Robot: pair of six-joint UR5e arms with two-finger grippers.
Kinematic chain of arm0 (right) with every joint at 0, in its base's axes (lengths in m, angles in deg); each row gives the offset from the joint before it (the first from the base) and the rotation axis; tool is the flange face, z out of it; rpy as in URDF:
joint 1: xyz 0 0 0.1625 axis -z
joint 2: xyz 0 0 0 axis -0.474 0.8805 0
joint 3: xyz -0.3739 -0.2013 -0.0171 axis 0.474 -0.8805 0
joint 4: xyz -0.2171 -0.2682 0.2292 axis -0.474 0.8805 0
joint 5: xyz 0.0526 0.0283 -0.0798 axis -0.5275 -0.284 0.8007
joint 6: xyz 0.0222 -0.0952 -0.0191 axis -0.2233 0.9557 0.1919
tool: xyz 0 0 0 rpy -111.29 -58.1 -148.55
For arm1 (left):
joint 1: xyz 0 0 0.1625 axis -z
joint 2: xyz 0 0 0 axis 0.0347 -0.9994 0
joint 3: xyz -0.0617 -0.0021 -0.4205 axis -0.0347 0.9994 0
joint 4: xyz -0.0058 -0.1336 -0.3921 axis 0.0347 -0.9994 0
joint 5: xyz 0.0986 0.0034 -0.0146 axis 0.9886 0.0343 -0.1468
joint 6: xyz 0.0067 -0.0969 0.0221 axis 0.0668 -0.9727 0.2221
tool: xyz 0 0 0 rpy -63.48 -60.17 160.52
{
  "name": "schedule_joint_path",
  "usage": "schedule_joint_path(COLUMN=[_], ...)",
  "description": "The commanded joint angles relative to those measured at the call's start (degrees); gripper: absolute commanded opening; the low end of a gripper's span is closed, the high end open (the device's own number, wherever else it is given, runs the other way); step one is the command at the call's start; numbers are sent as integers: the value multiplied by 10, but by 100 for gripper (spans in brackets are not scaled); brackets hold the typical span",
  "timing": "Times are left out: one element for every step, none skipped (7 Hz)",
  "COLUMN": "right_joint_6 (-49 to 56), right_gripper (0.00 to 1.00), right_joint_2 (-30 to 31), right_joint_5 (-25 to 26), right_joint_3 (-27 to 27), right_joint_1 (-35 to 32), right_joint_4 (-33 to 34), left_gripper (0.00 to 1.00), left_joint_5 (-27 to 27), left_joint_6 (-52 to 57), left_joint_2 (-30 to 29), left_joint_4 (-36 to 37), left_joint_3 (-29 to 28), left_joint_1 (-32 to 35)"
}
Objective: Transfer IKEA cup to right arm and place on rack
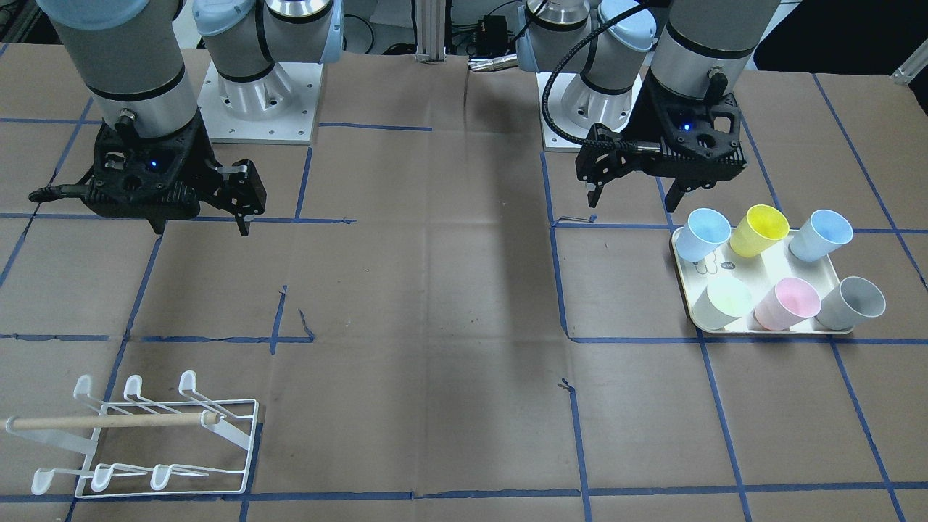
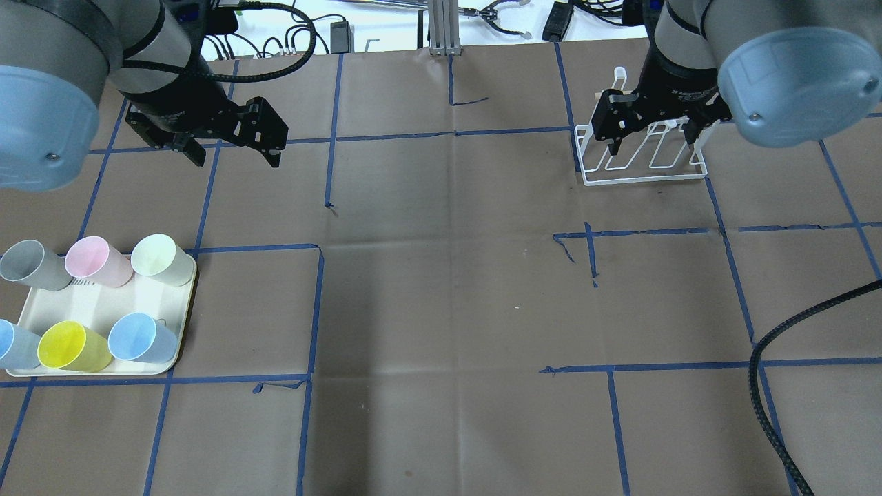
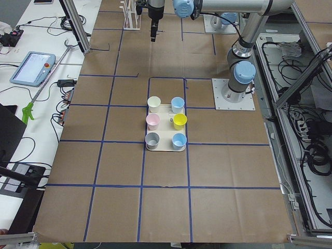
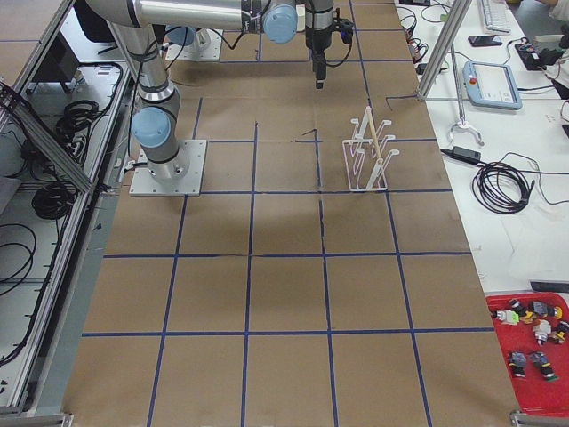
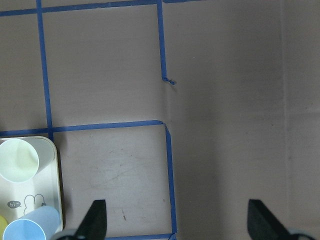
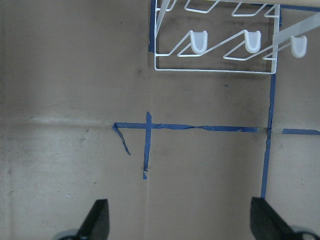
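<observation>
Released left hand (image 2: 236, 157) and right hand (image 2: 652, 146), rack (image 2: 644, 165) half-hidden overhead, cropped cup (image 2: 14, 344) apparently blue

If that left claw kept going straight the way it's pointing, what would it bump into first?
Probably the bare brown paper-covered table, just beside the cream rectangular tray: the left claw points straight down there.

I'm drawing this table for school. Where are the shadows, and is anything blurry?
Exterior front-facing: a soft dark band of shadow runs down the middle of the table. Overhead exterior: the strip beyond the table's far edge is washed out white. Left wrist-mounted: the left gripper shows blurry fingers at the bottom edge, while the tape lines look sharp.
</observation>
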Motion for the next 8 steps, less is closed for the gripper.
schedule_joint_path(right_joint_6=[2, 2, 2, 2, 2, 2, 2, 2], right_gripper=[100, 100, 100, 100, 100, 100, 100, 100], right_joint_2=[0, -2, -5, -5, -6, -6, -5, -5], right_joint_5=[0, 0, -1, -1, -1, -1, -1, -1], right_joint_3=[-1, -1, 0, 1, 1, 0, -1, -1], right_joint_1=[1, 1, 1, 1, 1, 1, 1, 1], right_joint_4=[5, 5, 5, 5, 5, 5, 5, 5], left_gripper=[100, 100, 100, 100, 100, 100, 100, 100], left_joint_5=[-1, -2, -2, -2, -2, -1, 1, 2], left_joint_6=[0, 0, 0, 0, 0, 0, 0, 1], left_joint_2=[0, 0, 0, 0, 0, 1, 0, 0], left_joint_4=[0, 0, 0, 0, 0, 0, 0, 0], left_joint_3=[0, 0, 0, 1, 2, 3, 3, 3], left_joint_1=[0, 0, 0, 0, 0, 0, -2, -7])
